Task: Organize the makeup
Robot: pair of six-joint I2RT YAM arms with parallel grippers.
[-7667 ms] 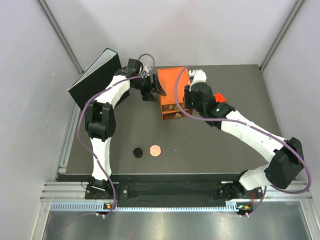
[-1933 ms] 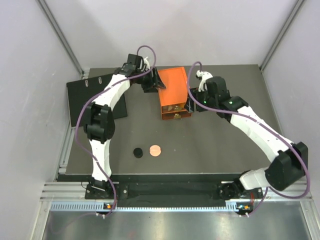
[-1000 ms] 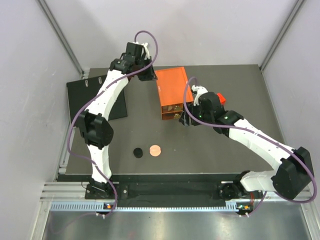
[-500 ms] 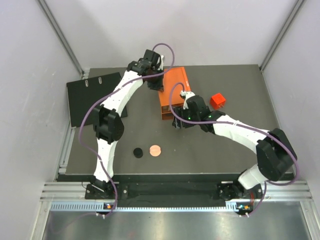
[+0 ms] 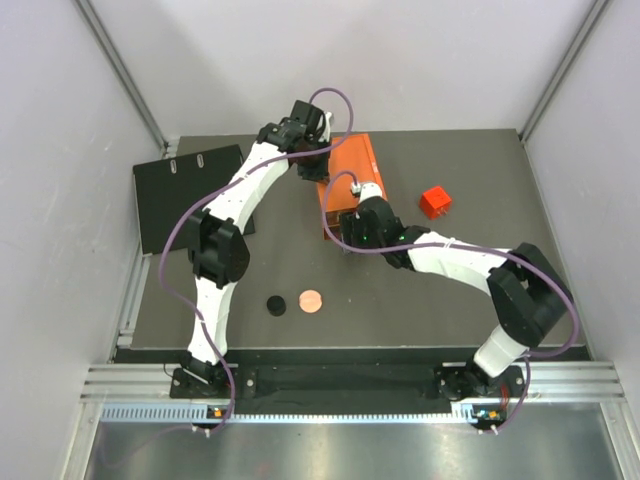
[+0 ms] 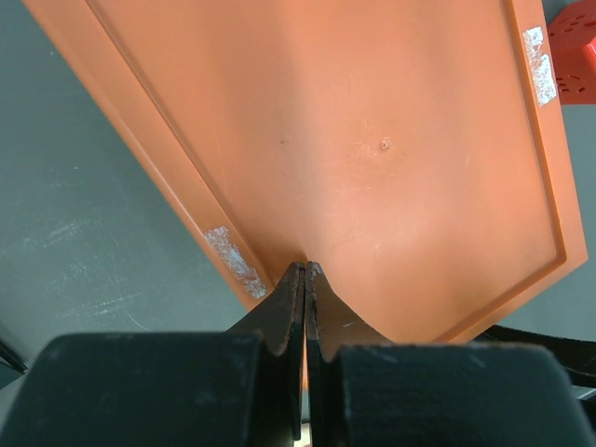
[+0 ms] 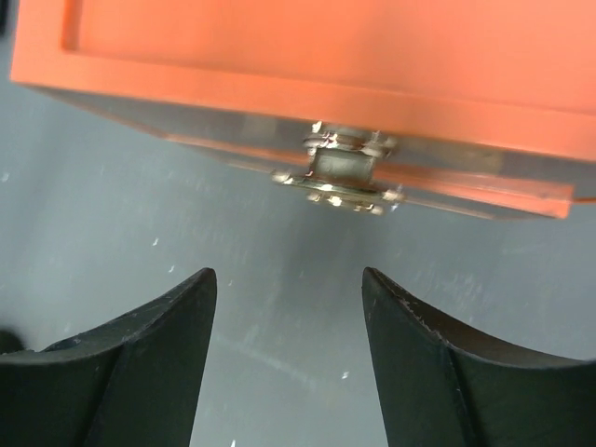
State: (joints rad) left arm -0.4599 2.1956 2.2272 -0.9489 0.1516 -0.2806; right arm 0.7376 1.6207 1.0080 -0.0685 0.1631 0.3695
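Two pieces of the makeup lie on the dark table near the front: a black round disc (image 5: 276, 304) and a pinkish-copper round disc (image 5: 311, 300) beside it. My left gripper (image 5: 318, 172) (image 6: 304, 266) is shut with nothing in it, its tips resting at the left edge of the orange box's lid (image 6: 372, 140). My right gripper (image 5: 342, 241) (image 7: 289, 279) is open just in front of the box's (image 5: 348, 170) upper drawer, whose metal knob (image 7: 344, 177) sits a little ahead of the fingers, untouched.
A small red cube (image 5: 435, 202) (image 6: 579, 47) stands to the right of the box. A black binder (image 5: 190, 195) lies flat at the back left. Grey walls close in the table on three sides.
My left gripper has turned at the left edge of the box lid and closed. My right gripper has slid left to the front of the box, uncovering the red cube.
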